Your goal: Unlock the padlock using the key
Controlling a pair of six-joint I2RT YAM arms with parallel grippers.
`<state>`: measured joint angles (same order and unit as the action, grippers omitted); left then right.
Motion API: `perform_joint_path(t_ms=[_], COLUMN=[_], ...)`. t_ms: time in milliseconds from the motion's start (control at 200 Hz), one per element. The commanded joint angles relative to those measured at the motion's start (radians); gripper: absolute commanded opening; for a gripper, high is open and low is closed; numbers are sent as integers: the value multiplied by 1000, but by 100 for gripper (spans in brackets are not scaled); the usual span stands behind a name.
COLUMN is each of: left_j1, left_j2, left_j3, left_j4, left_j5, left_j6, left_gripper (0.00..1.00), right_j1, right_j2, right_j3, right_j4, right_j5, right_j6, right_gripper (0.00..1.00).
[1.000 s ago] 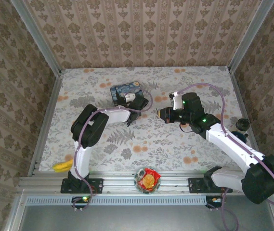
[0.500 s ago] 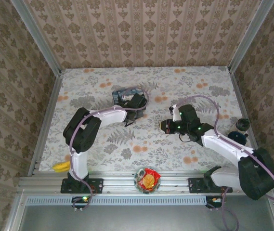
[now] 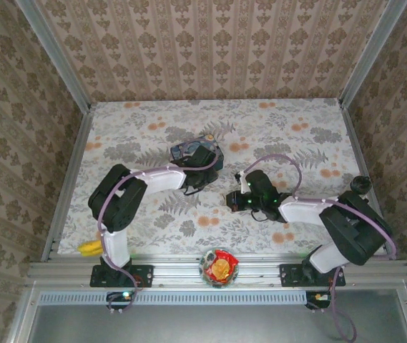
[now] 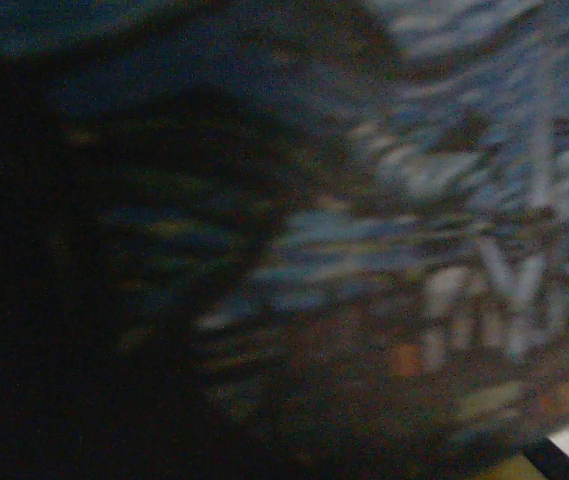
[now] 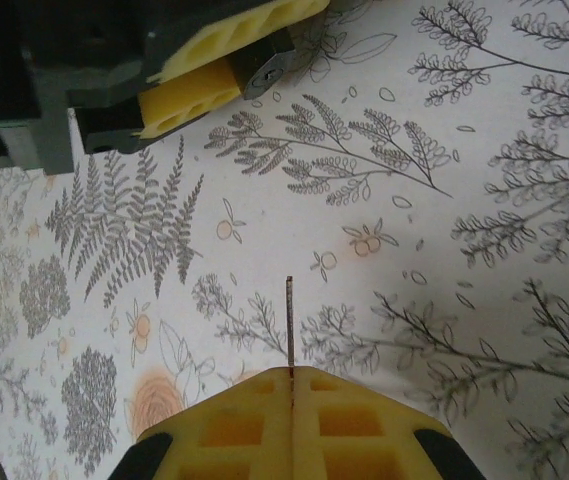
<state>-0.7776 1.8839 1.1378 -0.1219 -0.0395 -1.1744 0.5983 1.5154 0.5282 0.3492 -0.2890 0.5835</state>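
Padlock held in the left gripper, key pinched in the right gripper

In the right wrist view, the right gripper point(image 5: 291, 372) is seen with its yellow pads pressed together, and the key point(image 5: 290, 322) is clamped between them, its thin blade seen edge-on and projecting forward above the flowered table point(image 5: 484, 250). At the top left of the same view, the left gripper point(image 5: 264, 48) is seen partly closed, and the small dark padlock point(image 5: 268, 66) with its silvery part is gripped at the tips of its yellow fingers point(image 5: 189, 100), well apart from the key. From above, the left arm's wrist is seen just beside the blue box point(image 3: 186, 149), which is shown blurred and very close by the left wrist camera.
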Motion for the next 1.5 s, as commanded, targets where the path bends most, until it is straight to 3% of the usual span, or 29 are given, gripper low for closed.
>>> perform_joint_path(t_ms=[0, 535, 1495], left_j1=[-1, 0, 4], left_j2=[-40, -43, -34], left_j3=[-7, -3, 1], left_j4=[30, -12, -13], left_j5=[50, 79, 101], left_j6=[-44, -9, -4], left_gripper=[14, 13, 13], right_j1=[5, -5, -28], right_j2=[47, 162, 208], right_j3=[3, 93, 142], right_j4=[130, 142, 168], right_j5=[48, 20, -2], right_j6=[19, 42, 40], right_gripper=[0, 0, 0])
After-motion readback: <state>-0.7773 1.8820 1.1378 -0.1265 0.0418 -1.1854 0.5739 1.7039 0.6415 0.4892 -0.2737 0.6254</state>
